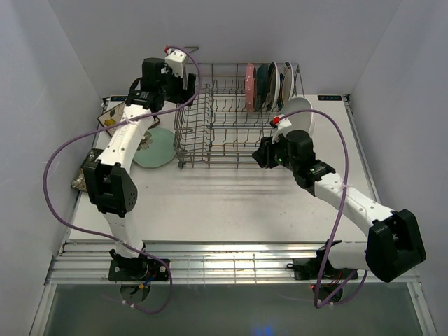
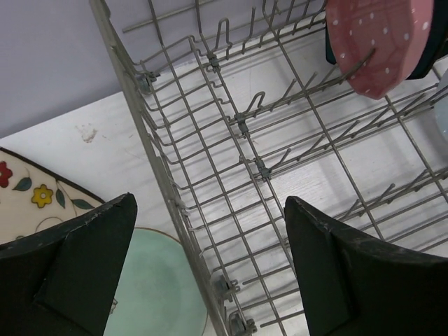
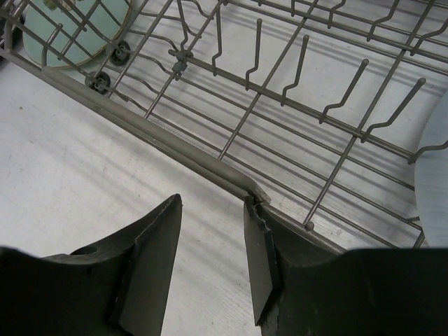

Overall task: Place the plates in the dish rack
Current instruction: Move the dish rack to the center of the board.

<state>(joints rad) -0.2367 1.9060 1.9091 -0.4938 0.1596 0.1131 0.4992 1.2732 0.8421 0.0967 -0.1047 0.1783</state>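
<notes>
Between plates: left gripper [image 2: 210, 203] spread wide, empty, over dish rack [image 2: 164, 175] side rail; right gripper [image 3: 212, 210] part-open, empty, at its near rail; likely next pick is the mint round plate [image 2: 157, 287] under the left finger, flat, face-up, no long axis, needing tipping on edge like the pink dotted plate [image 2: 378, 42] ahead.

I see a matte white counter [image 1: 231, 203] under even, diffuse light with soft shadows. Plain pale grey-lilac walls [image 1: 42, 91] rise from the counter's left, right and far edges. A ribbed metal strip [image 1: 231, 260] runs along its near edge.
</notes>
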